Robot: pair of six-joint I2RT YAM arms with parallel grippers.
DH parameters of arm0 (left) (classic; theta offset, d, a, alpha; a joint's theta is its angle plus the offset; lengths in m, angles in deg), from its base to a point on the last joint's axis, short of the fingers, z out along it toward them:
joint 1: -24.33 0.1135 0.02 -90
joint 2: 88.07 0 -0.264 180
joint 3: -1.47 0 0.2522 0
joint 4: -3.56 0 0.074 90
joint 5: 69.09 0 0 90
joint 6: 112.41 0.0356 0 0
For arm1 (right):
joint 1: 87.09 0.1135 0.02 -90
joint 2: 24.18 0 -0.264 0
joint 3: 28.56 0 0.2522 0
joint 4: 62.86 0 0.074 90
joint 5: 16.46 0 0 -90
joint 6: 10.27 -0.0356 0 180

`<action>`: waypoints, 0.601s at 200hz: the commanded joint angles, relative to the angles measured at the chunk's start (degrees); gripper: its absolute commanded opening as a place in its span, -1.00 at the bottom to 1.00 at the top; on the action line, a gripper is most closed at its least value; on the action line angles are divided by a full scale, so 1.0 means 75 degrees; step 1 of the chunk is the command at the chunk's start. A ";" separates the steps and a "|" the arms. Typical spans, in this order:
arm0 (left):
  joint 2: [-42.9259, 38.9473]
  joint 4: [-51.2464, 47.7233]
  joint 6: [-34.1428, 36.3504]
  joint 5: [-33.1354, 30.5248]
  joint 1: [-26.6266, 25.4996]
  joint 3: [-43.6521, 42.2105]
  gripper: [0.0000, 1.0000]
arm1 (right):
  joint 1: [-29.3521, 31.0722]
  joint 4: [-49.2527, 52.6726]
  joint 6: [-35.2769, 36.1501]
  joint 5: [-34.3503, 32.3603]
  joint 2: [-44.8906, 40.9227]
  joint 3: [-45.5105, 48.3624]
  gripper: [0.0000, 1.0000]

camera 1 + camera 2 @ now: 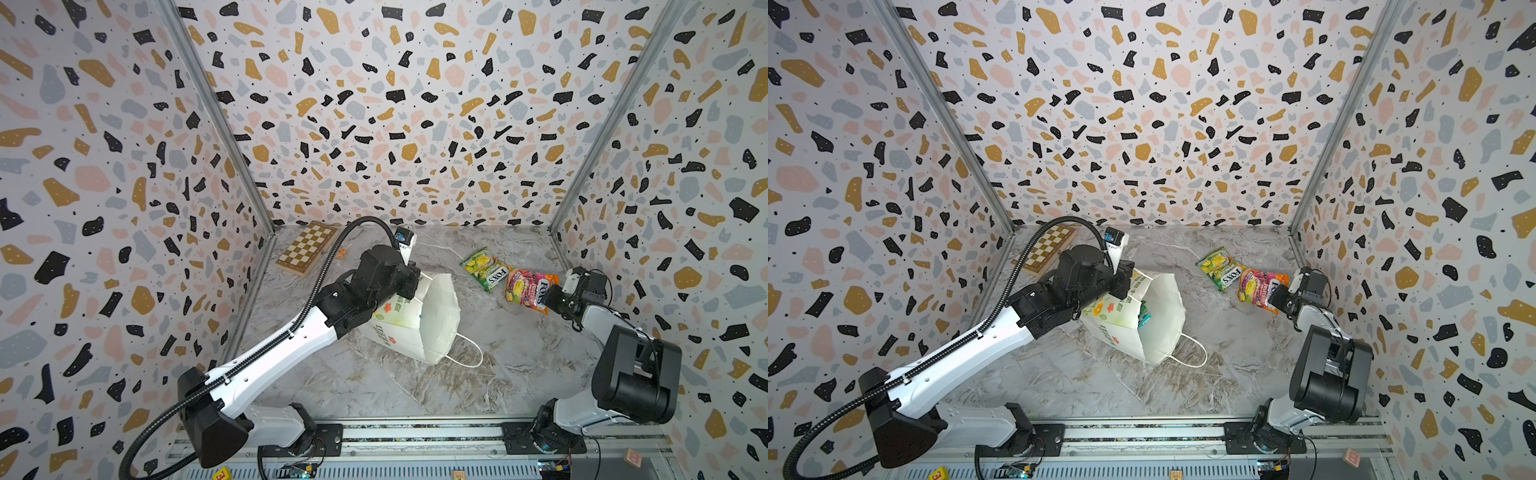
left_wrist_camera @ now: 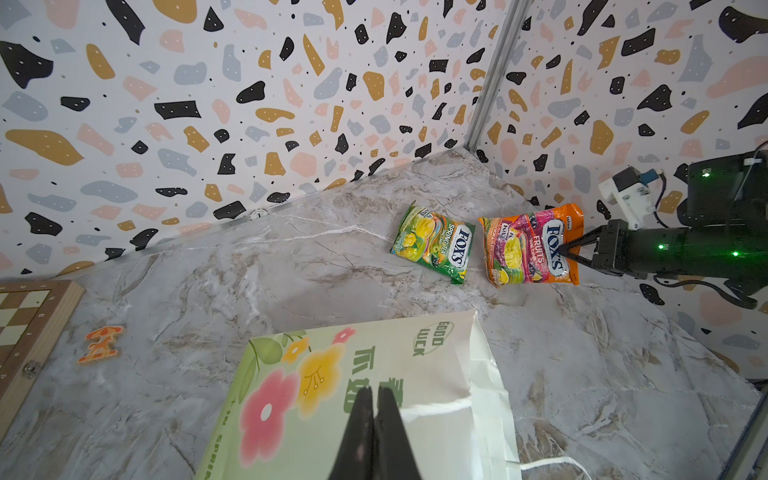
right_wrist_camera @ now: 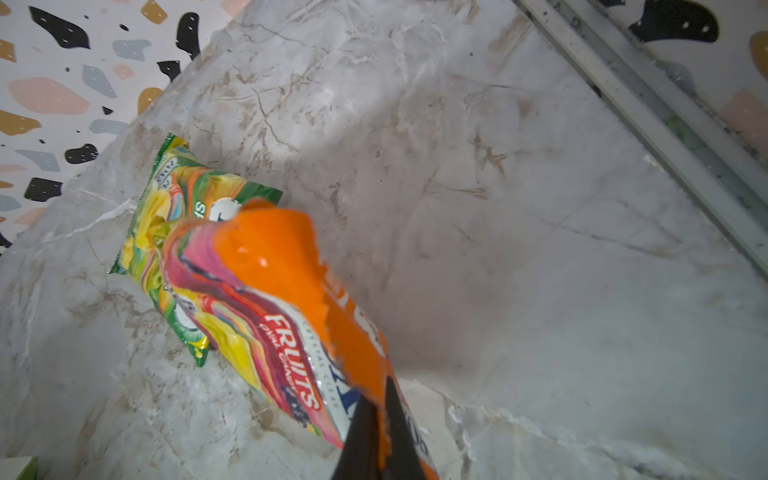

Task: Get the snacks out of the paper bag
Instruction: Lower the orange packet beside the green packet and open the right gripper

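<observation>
Paper bag (image 1: 436, 316) lies tipped on its side in the middle of the marble surface (image 1: 519, 365), its open mouth turned toward the right arm's side and one cord handle trailing on the marble. The left end effector (image 2: 374, 392) is pinched together on the bag's other cord handle. A teal packet (image 1: 1144, 318) shows just inside the mouth. The right end effector (image 2: 563, 251) is clamped on the pink-orange packet (image 1: 528, 289), well outside the bag. The green-yellow packet (image 1: 484, 268) lies flat just beside it, nearer the back wall. The chessboard (image 1: 307, 247) sits in the far left corner.
</observation>
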 commanded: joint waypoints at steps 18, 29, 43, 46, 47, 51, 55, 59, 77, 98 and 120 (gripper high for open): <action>0.0016 0.0305 0.0067 0.0098 -0.0020 0.0241 -1.00 | -0.0040 -0.0139 -0.0068 -0.0581 0.0157 -0.0398 -1.00; 0.0016 0.0308 0.0079 0.0097 -0.0014 0.0265 -1.00 | -0.0040 -0.0148 -0.0055 -0.0666 0.0190 -0.0386 -0.98; 0.0024 0.0297 0.0091 0.0085 -0.0020 0.0287 -1.00 | -0.0039 -0.0137 -0.0049 -0.0789 0.0255 -0.0384 -0.92; 0.0027 0.0294 0.0089 0.0086 -0.0020 0.0283 -1.00 | -0.0040 -0.0120 -0.0038 -0.0808 0.0266 -0.0386 -0.90; 0.0028 0.0293 0.0090 0.0085 -0.0020 0.0288 -1.00 | -0.0040 -0.0128 -0.0035 -0.0816 0.0266 -0.0386 -0.90; 0.0023 0.0302 0.0092 0.0085 -0.0020 0.0292 -1.00 | -0.0040 -0.0136 -0.0036 -0.0834 0.0279 -0.0386 -0.88; 0.0026 0.0294 0.0098 0.0093 -0.0020 0.0297 -1.00 | -0.0037 -0.0132 -0.0044 -0.0866 0.0288 -0.0383 -0.86; 0.0039 0.0290 0.0102 0.0099 -0.0020 0.0296 -1.00 | -0.0040 -0.0114 -0.0058 -0.0914 0.0296 -0.0386 -0.85; 0.0051 0.0271 0.0111 0.0108 -0.0019 0.0321 -1.00 | -0.0040 -0.0165 -0.0105 -0.0953 0.0248 -0.0351 -0.64; 0.0054 0.0259 0.0132 0.0158 -0.0019 0.0348 -1.00 | -0.0040 -0.0150 -0.0119 -0.1006 0.0109 -0.0351 -0.26; 0.0028 0.0259 0.0161 0.0217 -0.0019 0.0341 -1.00 | -0.0040 -0.0136 -0.0129 -0.0924 -0.0165 -0.0307 -0.07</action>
